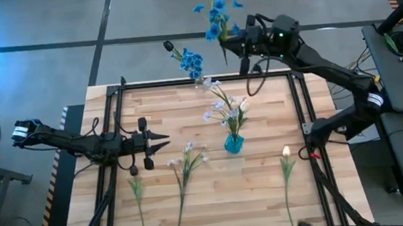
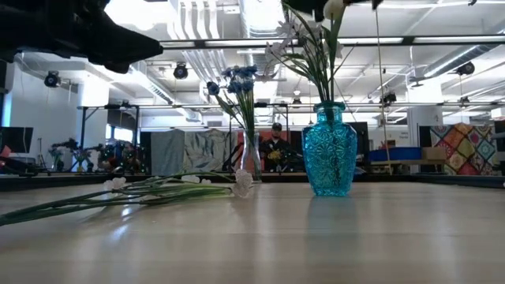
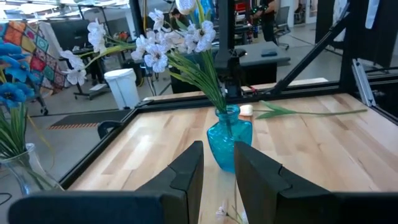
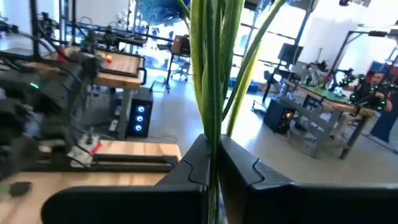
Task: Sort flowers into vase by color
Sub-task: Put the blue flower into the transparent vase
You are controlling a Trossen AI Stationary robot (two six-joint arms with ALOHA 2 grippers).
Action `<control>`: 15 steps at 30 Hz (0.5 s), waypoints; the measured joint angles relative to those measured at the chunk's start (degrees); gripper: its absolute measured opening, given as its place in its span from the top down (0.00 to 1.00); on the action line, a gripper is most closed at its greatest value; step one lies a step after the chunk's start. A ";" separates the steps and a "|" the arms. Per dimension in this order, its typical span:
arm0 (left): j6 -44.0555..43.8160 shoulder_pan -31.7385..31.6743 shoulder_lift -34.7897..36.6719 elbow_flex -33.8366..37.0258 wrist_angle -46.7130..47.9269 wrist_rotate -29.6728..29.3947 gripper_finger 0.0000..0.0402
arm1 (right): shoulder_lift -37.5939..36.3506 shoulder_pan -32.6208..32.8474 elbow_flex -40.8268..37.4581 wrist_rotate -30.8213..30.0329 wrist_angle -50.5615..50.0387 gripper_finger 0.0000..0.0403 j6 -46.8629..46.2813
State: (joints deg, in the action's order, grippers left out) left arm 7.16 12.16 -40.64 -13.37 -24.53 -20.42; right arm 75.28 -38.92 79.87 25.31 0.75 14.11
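Observation:
My right gripper hovers above the table's far edge, shut on a blue flower. Next to it a clear vase holds more blue flowers. The blue glass vase stands mid-table with white sprays in it. On the wood lie a white-pink spray, a dark-budded stem and a cream tulip. My left gripper is open at the table's left, pointing at the blue vase. My right gripper pinches the blue flower's green stems between its two fingers. The fingers come about level from the table's right and lie across the stems. The flower is lifted clear and stands roughly upright, its blue head above the fingers.
A black frame runs round the wooden table top. The near half of the table has bare wood between the lying stems. Beyond the far edge is a workshop with desks and a person.

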 joint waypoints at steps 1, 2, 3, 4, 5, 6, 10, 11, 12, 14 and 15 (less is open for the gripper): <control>0.00 0.00 0.04 0.00 -0.03 0.00 0.81 | 0.70 -1.31 -1.51 0.77 2.12 0.98 -0.10; -0.07 0.00 0.04 0.00 -0.13 0.02 0.81 | 1.39 -2.58 -2.97 1.81 4.48 0.98 -0.53; -0.11 0.00 0.06 0.00 -0.35 0.00 0.81 | 2.14 -3.94 -4.41 3.08 7.20 0.98 -1.19; -0.17 0.00 0.09 0.00 -0.48 0.00 0.81 | 2.95 -5.39 -5.84 4.51 10.31 0.98 -2.04; -0.29 0.00 0.14 0.02 -0.52 0.00 0.81 | 3.70 -6.77 -7.20 6.21 13.75 0.98 -3.34; -0.41 0.00 0.17 0.00 -0.50 0.01 0.81 | 4.53 -8.04 -8.51 7.82 17.69 0.98 -5.11; -0.61 -0.01 0.15 0.02 -0.50 0.00 0.81 | 8.90 -11.12 -14.10 11.02 34.47 0.98 -11.92; -0.61 0.00 0.15 0.02 -0.50 0.01 0.81 | 10.41 -11.25 -15.54 11.12 38.22 0.98 -13.10; -0.61 0.00 0.16 0.02 -0.50 0.00 0.81 | 11.92 -11.25 -16.84 11.15 41.92 0.98 -14.10; -0.61 0.00 0.17 0.02 -0.50 0.00 0.81 | 15.10 -11.34 -18.86 11.16 49.03 0.98 -16.58; -0.61 -0.02 0.17 0.02 -0.49 0.00 0.81 | 16.65 -11.34 -19.63 11.00 52.67 0.98 -17.77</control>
State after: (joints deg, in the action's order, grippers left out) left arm 6.55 12.14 -40.47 -13.34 -25.02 -20.43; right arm 91.93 -50.26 60.24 36.31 53.42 -3.66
